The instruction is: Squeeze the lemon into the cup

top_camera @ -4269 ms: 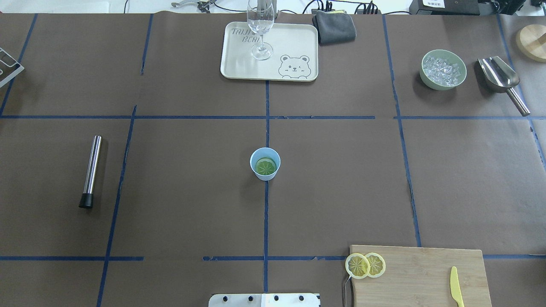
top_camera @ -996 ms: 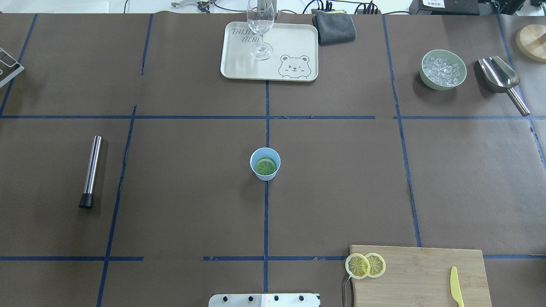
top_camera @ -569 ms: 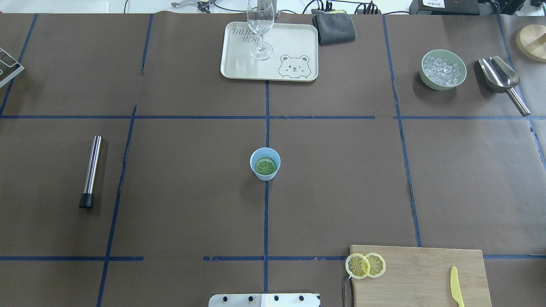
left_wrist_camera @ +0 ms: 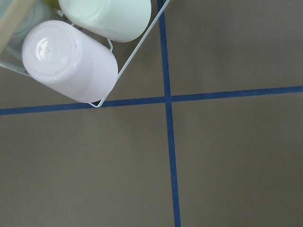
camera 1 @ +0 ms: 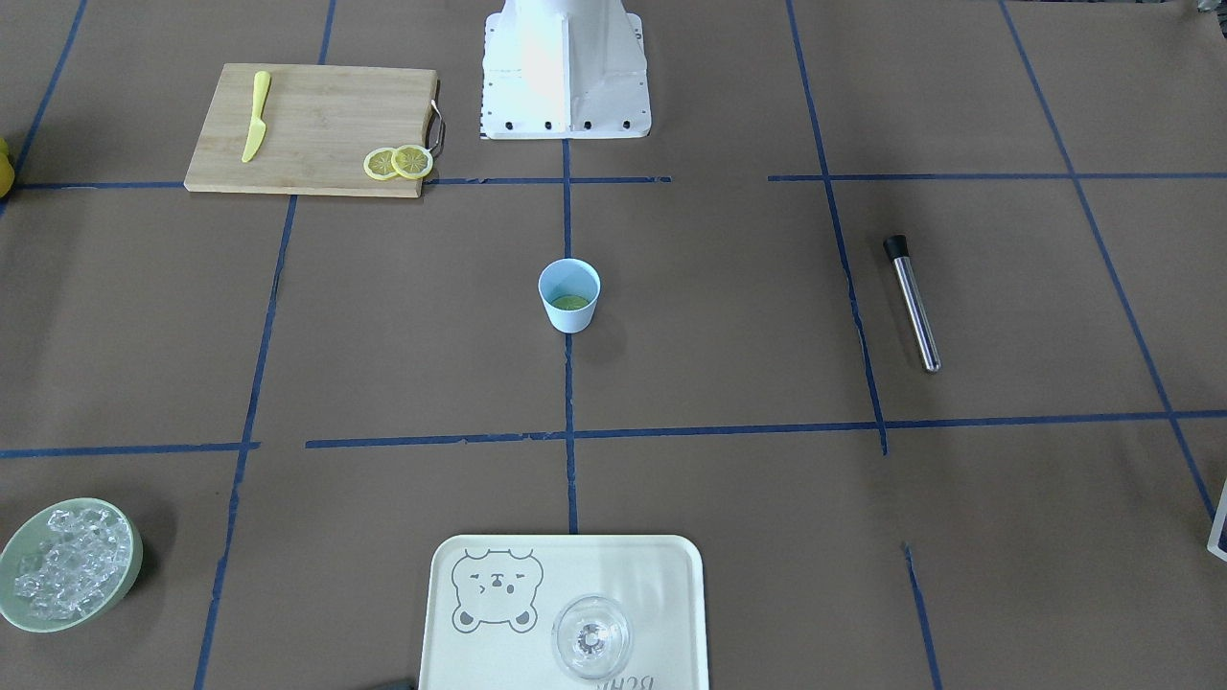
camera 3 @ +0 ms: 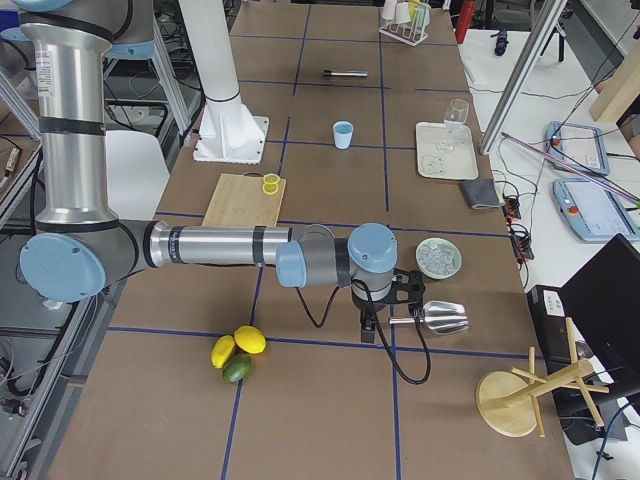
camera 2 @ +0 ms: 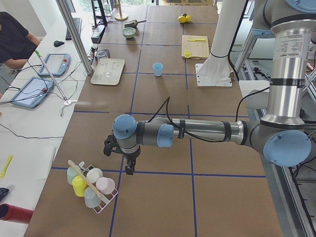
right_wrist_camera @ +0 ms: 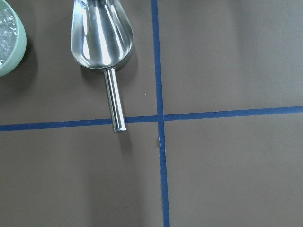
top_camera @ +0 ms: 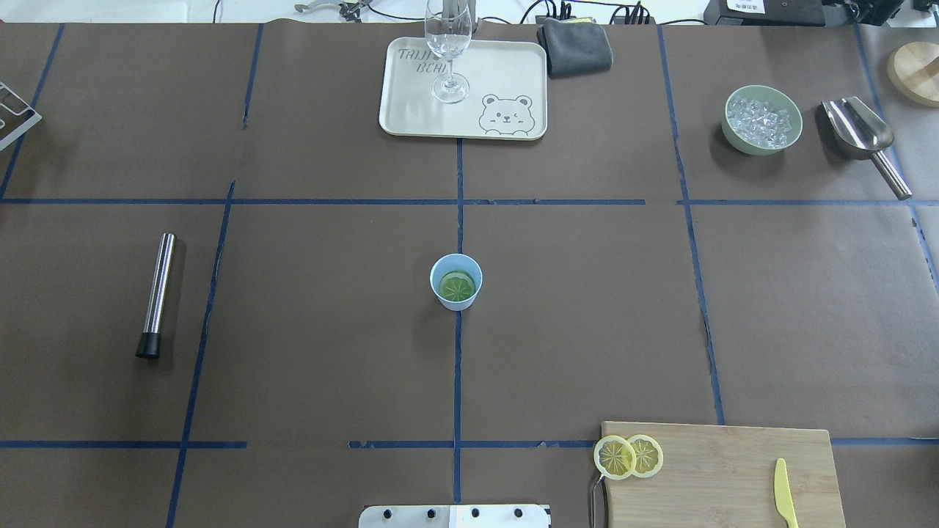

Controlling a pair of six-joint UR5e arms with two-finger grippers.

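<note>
Brown table paper (top_camera: 315, 308), blue tape lines (top_camera: 458, 367) crossing it. At centre a light-blue cup (top_camera: 456, 305) — the lemon slice (top_camera: 456, 286) inside looks greenish-yellow. Lower right: two yellow slices (top_camera: 629, 456), pale-segmented, on a tan board (top_camera: 726, 469). Upper centre: cream tray (top_camera: 506, 70), grey bear drawing (top_camera: 505, 115).

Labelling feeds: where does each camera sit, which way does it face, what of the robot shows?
Front-facing: across the table, facing the robot, steeply down; its base shows.
Overhead: behind the robot, looking forward and down; base edge only.
Exterior left: table's left end; left gripper by the rack.
Exterior right: opposite end; right gripper by the scoop.
Left wrist: down on the rack; no fingers.
Right wrist: down on the scoop; no fingers.
Shared: front-facing and overhead show the blue cup.
</note>
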